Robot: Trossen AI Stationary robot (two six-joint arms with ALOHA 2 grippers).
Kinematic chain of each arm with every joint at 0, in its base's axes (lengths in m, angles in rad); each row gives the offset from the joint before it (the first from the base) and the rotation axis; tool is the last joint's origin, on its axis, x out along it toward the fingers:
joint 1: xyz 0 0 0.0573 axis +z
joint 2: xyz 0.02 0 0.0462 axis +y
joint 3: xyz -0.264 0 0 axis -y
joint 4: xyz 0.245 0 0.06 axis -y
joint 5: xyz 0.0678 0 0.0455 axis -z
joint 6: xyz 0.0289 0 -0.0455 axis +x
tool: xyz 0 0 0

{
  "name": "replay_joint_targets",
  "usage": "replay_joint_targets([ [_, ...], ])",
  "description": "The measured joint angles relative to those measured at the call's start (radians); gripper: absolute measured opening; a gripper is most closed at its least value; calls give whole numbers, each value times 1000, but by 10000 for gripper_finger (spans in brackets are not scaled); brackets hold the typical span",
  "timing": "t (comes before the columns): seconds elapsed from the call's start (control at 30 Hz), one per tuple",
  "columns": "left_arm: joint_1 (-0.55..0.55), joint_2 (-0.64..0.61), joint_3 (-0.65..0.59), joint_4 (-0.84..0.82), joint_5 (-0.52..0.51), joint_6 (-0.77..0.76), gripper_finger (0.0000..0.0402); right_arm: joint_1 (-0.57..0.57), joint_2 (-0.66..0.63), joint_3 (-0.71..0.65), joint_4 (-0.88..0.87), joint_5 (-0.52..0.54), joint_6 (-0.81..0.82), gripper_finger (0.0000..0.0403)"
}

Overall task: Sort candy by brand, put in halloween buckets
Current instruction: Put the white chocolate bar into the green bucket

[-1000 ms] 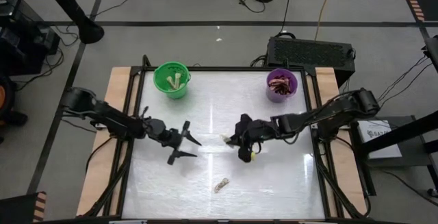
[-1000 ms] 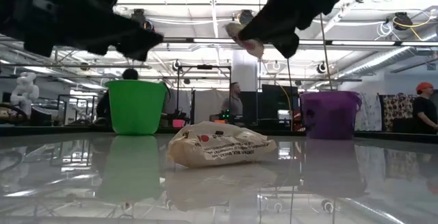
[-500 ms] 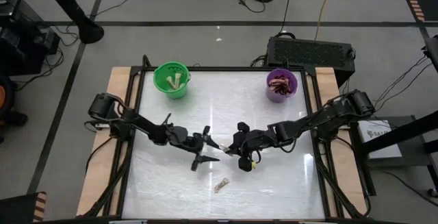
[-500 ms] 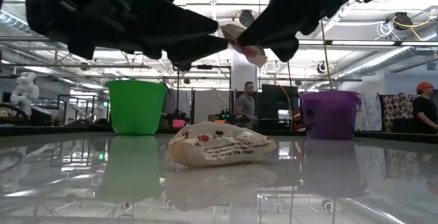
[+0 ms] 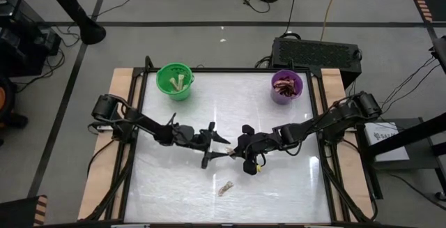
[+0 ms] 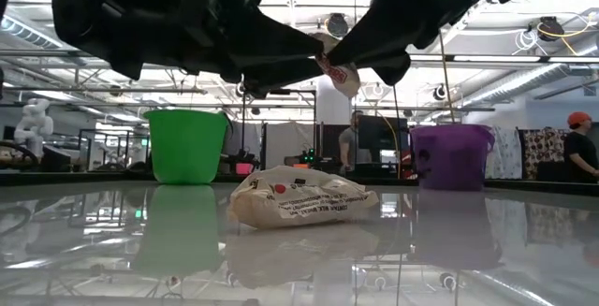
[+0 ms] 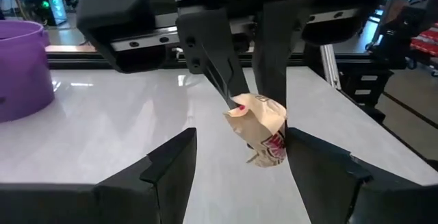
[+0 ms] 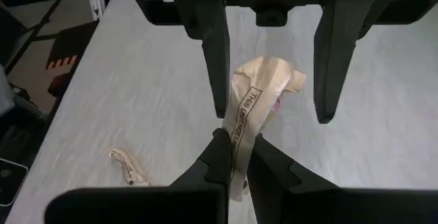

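Handing over: my right gripper [image 8: 235, 157] pinches one tan candy [image 7: 262, 122]; my left gripper [image 7: 239, 162], spread wide, must clamp it next.

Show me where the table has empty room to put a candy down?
Bare table lies between the green bucket and purple bucket, and along the front edge on both sides of the loose candy. The middle is crowded: the left pincer and right pincer meet around a held candy.
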Motion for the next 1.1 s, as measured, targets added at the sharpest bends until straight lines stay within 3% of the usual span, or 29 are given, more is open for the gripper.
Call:
replay_joint_targets([
  [0.13,4,0,0,23,54,-1,228,1,0,0,1,-1,0,27],
  [0.7,4,-1,14,59,58,-2,223,0,0,0,0,-2,0,27],
  [0.87,4,-1,36,34,58,0,182,0,0,0,0,-2,-4,27],
  [1.1,4,-2,47,-26,59,1,86,0,0,0,-1,-4,-25,27],
])
